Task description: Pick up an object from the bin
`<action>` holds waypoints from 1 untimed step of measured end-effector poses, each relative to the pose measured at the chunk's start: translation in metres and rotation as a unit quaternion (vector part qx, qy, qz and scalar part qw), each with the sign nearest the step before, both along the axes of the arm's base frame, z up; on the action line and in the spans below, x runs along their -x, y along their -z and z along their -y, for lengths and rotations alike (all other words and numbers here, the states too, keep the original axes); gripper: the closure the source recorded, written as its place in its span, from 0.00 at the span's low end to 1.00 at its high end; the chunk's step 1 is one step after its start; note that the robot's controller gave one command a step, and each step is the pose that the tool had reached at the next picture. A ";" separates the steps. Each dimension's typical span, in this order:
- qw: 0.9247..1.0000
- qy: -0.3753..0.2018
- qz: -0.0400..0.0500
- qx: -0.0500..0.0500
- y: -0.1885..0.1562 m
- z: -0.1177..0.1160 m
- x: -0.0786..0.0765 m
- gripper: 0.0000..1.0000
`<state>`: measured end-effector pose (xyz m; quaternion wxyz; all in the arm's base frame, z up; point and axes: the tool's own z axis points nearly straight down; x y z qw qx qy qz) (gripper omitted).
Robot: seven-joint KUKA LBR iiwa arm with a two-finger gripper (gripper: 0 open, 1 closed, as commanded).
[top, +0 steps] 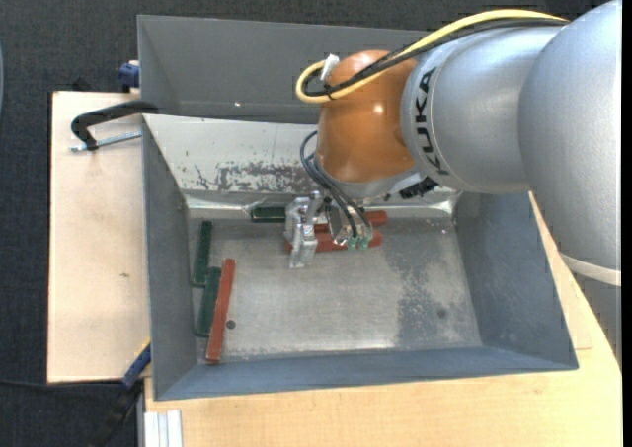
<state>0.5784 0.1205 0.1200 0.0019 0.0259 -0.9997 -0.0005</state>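
Grey walls of the bin (pixel 163 238) slope down to a scuffed floor. My arm (pixel 494 110) comes in from the right, its orange wrist cover (pixel 360 129) bent low near the back wall. The hand (pixel 301 238) points down over a red piece (pixel 296 260) lying mid-floor by that wall. I cannot tell how far open the hand is, or whether it touches. Cables hide part of the red piece. Green and red sticks (pixel 212 297) lie along the left wall.

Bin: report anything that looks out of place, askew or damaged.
Nothing spilled or broken. The bin's back wall is heavily scuffed. By the left wall a red stick lies slanted beside dark green sticks. The gripper hangs over a red piece near the back wall.
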 end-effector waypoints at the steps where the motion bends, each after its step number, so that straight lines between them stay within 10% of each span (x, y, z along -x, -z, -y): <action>1: 0.999 -0.052 0.005 -0.001 -0.138 0.016 -0.013 1.00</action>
